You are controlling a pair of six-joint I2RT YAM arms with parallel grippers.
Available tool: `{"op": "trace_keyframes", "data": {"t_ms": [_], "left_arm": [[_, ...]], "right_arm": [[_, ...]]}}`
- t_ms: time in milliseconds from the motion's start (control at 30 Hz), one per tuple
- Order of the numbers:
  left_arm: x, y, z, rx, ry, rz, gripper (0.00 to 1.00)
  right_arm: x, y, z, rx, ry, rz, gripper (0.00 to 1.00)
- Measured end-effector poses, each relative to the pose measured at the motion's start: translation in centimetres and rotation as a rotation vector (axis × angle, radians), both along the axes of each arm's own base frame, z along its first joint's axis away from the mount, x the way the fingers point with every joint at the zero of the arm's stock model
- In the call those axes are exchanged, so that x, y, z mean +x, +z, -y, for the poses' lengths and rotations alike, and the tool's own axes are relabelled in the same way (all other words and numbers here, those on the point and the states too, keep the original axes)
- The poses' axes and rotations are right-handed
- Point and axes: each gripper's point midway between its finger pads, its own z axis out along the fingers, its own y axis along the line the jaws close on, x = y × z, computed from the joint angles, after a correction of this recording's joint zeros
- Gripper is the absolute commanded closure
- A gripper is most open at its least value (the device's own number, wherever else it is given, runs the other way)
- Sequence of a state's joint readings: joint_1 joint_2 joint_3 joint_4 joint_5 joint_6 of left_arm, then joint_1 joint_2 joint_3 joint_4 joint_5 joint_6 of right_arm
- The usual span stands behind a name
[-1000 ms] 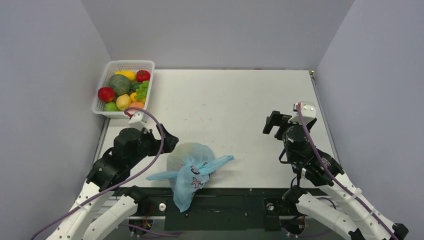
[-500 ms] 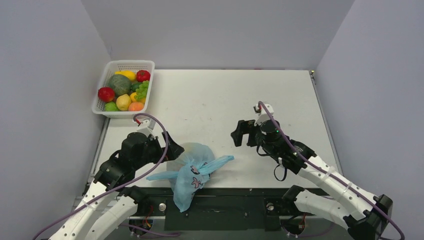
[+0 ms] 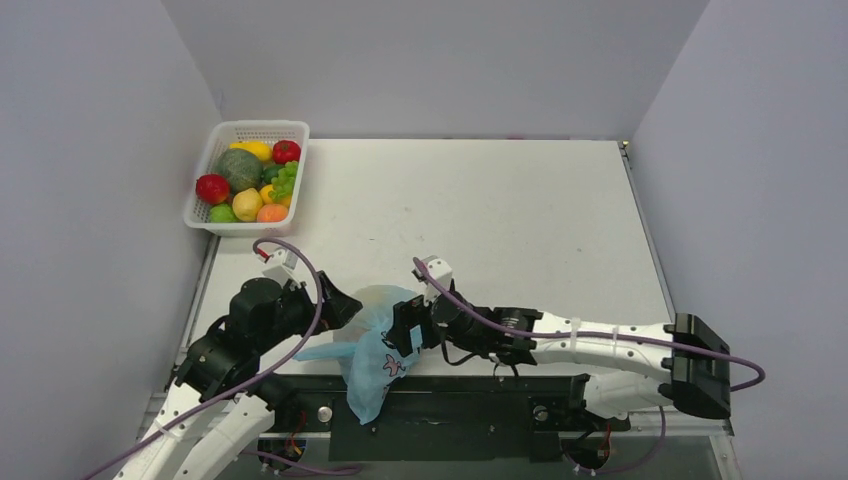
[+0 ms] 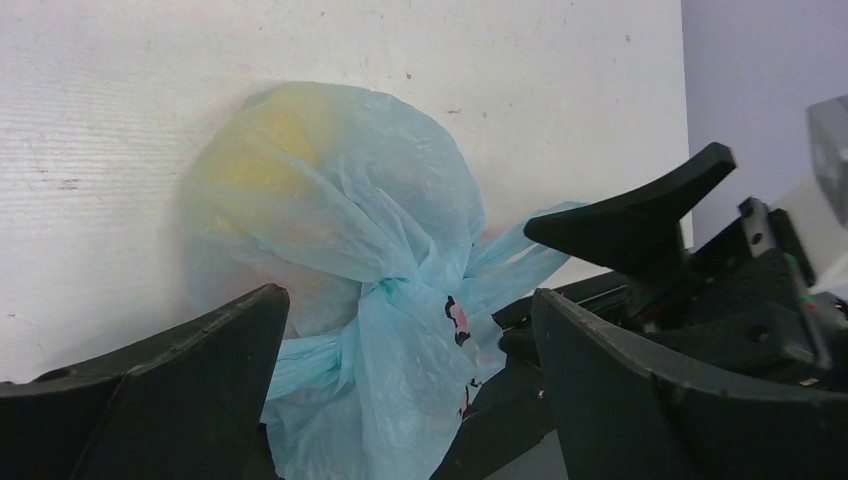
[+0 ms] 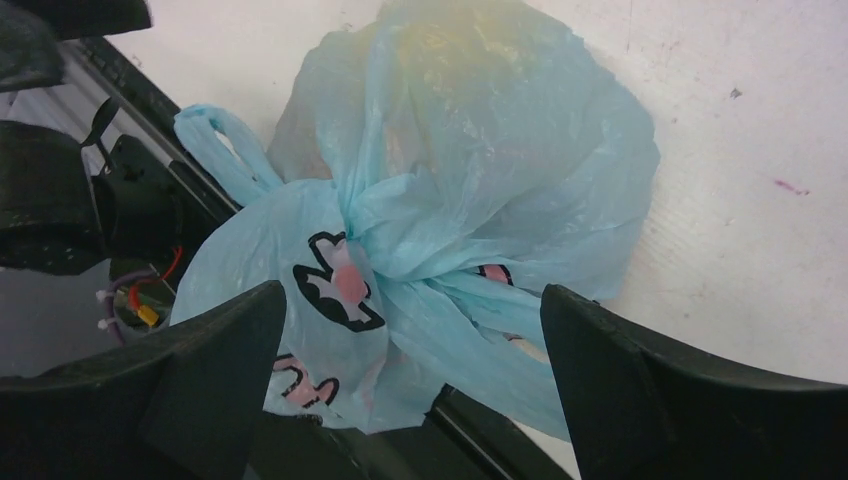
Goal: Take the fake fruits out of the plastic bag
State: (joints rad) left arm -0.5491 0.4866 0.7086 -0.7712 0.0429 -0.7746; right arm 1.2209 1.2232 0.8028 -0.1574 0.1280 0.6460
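Observation:
The plastic bag (image 3: pixel 383 312) is light blue, knotted shut, and lies at the table's near edge with its tail hanging over the black front rail. The fake fruits show only as a yellowish patch through the film (image 4: pixel 252 150) (image 5: pixel 452 40). My left gripper (image 3: pixel 341 303) is open just left of the bag, its jaws straddling the knot (image 4: pixel 405 300) without touching it. My right gripper (image 3: pixel 408 328) is open over the bag's right side, jaws standing either side of the knot and the printed flap (image 5: pixel 412 295). Nothing is held.
A white lattice basket (image 3: pixel 226 222) with several coloured toy fruits stands at the far left of the table. The black front rail (image 3: pixel 470 385) runs just under the bag. One right finger (image 4: pixel 640 215) shows close in the left wrist view.
My right arm has swung from the table's right side leftward and down to the bag. My left gripper has eased a little nearer the bag. The bag has not moved.

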Motion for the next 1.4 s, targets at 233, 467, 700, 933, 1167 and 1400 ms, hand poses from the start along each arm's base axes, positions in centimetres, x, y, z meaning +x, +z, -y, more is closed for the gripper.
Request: {"op": "trace_keyframes", "data": {"t_ms": [233, 467, 700, 933, 1167, 1400], "left_arm": [[-0.8, -0.9, 0.6, -0.039, -0.026, -0.032, 0.20], [-1.8, -3.7, 1.7, -0.063, -0.074, -0.128, 0.27], [-2.4, -4.9, 2.5, -0.103, -0.107, -0.170, 0.26], [-2.2, -4.4, 3.3, -0.139, -0.125, -0.162, 0.26], [-1.3, -4.2, 4.3, -0.159, -0.146, -0.169, 0.27], [-0.2, -5.9, 6.1, -0.115, -0.188, -0.240, 0.27]], "right_arm": [[1.0, -2.6, -2.4, -0.016, -0.156, -0.081, 0.28], [2.6, -3.4, -3.2, -0.004, -0.246, -0.110, 0.41], [2.9, -5.1, -3.7, -0.011, -0.260, -0.154, 0.55], [3.8, -5.5, -4.0, 0.015, -0.277, -0.193, 1.00], [9.1, -3.5, -0.3, 0.101, -0.430, -0.195, 1.00], [11.0, 0.0, 4.7, 0.223, -0.556, -0.135, 1.00]]}}
